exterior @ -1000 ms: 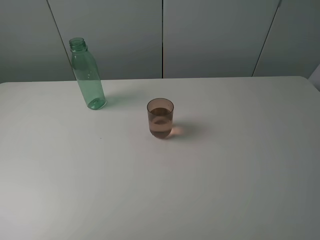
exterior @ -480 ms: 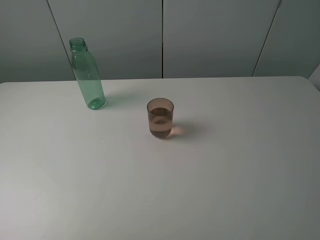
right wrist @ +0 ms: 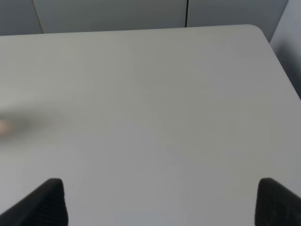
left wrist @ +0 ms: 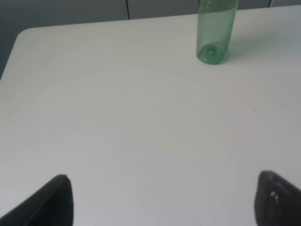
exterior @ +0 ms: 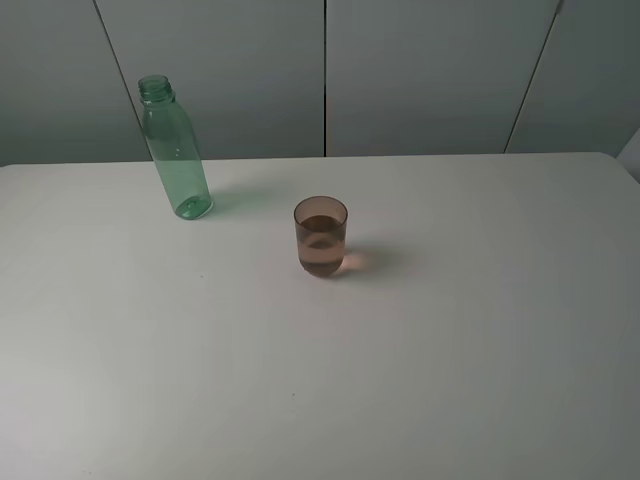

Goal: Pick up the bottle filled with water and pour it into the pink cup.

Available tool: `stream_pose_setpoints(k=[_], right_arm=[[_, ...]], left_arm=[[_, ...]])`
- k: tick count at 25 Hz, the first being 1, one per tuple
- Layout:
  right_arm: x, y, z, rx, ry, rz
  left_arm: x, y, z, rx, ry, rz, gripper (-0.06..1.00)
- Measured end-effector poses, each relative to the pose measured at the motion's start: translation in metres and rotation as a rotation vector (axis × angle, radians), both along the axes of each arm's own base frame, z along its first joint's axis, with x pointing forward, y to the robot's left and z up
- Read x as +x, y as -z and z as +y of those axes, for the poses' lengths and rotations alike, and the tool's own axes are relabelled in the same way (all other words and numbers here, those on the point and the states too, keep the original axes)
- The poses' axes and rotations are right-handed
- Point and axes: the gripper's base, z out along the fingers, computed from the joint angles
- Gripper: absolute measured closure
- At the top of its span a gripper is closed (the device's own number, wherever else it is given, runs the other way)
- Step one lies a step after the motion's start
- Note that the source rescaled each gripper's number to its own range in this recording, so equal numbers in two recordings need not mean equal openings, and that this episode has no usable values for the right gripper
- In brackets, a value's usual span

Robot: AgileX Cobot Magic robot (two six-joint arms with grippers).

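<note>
The green transparent bottle (exterior: 176, 150) stands upright and uncapped at the back left of the white table (exterior: 450, 330). It looks almost empty. Its lower part also shows in the left wrist view (left wrist: 214, 29), far ahead of my left gripper (left wrist: 164, 202). The pink cup (exterior: 321, 237) stands upright near the table's middle, to the right of the bottle and nearer the front, with liquid in it. My left gripper is open and empty. My right gripper (right wrist: 162, 202) is open and empty over bare table. Neither gripper shows in the exterior high view.
Grey wall panels (exterior: 420, 70) stand behind the table's back edge. The table's rounded right corner (right wrist: 261, 29) shows in the right wrist view, its left corner (left wrist: 21, 35) in the left wrist view. A faint pink blur (right wrist: 3, 126) lies at the right wrist view's edge.
</note>
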Motion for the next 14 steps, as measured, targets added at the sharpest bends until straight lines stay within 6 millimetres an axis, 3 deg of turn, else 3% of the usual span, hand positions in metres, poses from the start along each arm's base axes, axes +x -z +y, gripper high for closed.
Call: stream_pose_setpoints(k=[14], right_arm=[[0.0000,0.0000,0.0000,0.000,0.000,0.000]], left_arm=[[0.0000,0.0000,0.0000,0.000,0.000,0.000,-0.01]])
